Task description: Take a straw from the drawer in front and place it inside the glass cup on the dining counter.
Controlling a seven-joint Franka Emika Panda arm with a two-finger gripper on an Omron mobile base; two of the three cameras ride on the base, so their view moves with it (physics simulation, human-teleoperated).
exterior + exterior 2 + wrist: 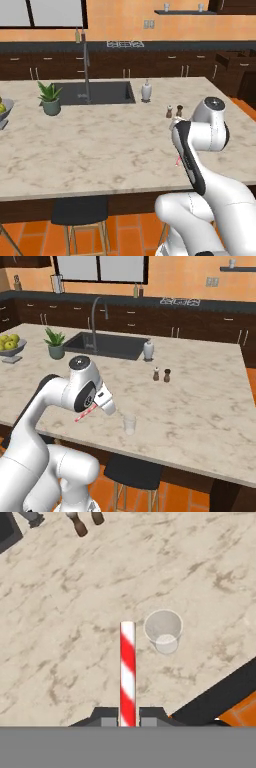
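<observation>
From the left base view, the straw [178, 161] peeks out as a red sliver beside the arm, above the counter [100, 145]. From the right base view, the hand [98, 406] is clamped on the straw, which slants down to the left; the glass [130, 424] stands just right of it, near the front edge. In the hand view, the straw's tip sits left of the glass [163, 630]; lowering now would likely miss the rim or tip the glass over.
</observation>
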